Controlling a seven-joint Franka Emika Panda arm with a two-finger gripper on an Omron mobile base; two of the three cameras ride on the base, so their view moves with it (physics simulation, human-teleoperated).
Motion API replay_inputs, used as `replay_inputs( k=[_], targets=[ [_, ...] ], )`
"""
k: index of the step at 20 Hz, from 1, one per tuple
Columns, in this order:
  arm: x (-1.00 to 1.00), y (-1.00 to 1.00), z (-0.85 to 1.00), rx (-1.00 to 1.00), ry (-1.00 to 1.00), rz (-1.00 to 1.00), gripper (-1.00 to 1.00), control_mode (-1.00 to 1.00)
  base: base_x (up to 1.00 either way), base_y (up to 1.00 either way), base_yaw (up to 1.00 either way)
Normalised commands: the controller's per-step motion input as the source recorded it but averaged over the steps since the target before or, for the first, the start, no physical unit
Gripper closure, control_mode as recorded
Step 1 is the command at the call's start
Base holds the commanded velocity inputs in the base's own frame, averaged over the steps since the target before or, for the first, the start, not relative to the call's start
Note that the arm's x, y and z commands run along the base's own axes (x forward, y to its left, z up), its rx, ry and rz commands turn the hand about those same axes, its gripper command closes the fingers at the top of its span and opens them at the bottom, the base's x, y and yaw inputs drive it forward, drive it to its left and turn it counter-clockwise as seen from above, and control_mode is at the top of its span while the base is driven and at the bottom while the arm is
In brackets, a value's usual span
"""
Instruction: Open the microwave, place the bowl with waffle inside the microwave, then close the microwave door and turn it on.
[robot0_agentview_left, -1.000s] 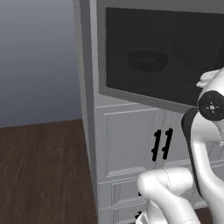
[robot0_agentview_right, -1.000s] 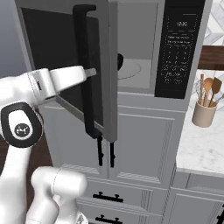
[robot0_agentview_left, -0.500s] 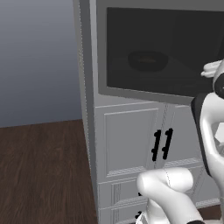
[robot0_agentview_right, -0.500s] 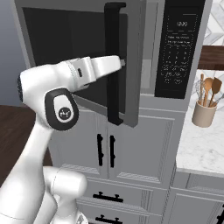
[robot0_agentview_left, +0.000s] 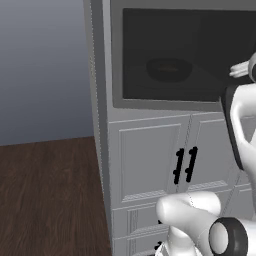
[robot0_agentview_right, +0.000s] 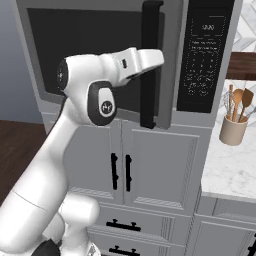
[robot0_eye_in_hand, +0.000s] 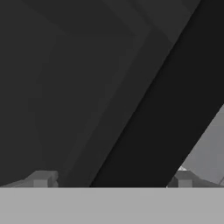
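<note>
Swung nearly shut since a second ago, the microwave door (robot0_agentview_right: 100, 55) now stands slightly ajar from the grey frame, and the arm has followed it in toward the handle. From the left base view, the microwave (robot0_agentview_left: 180, 55) fills the upper right, and the bowl (robot0_agentview_left: 169, 69) shows dimly through the dark glass at about 1 o'clock from the white cabinet doors (robot0_agentview_left: 150, 160) below. From the right base view, the hand reaches toward the long black bar handle (robot0_agentview_right: 151, 65), with the keypad panel (robot0_agentview_right: 202, 55) at 3 o'clock of it and a utensil crock (robot0_agentview_right: 234, 131) on the marble counter (robot0_agentview_right: 225, 175). From the hand view, the gripper (robot0_eye_in_hand: 111, 180) stands with fingertips (robot0_eye_in_hand: 41, 178) wide apart, straddling the black handle's diagonal band and holding nothing.
</note>
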Motion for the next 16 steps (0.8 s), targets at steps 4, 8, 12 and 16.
replay_inputs(
  k=[4, 8, 12, 16],
  targets=[
    [0.75, -0.09, 0.00, 0.00, 0.08, 0.07, -1.00, -1.00, 0.00, 0.00, 0.00],
    [0.80, -0.04, 0.00, 0.00, 0.06, 0.06, -1.00, -1.00, 0.00, 0.00, 0.00],
    [0.87, -0.01, 0.00, 0.00, 0.05, 0.05, -1.00, -1.00, 0.00, 0.00, 0.00],
    [0.79, 0.00, 0.00, 0.00, 0.04, 0.05, -1.00, -1.00, 0.00, 0.00, 0.00]
  ],
)
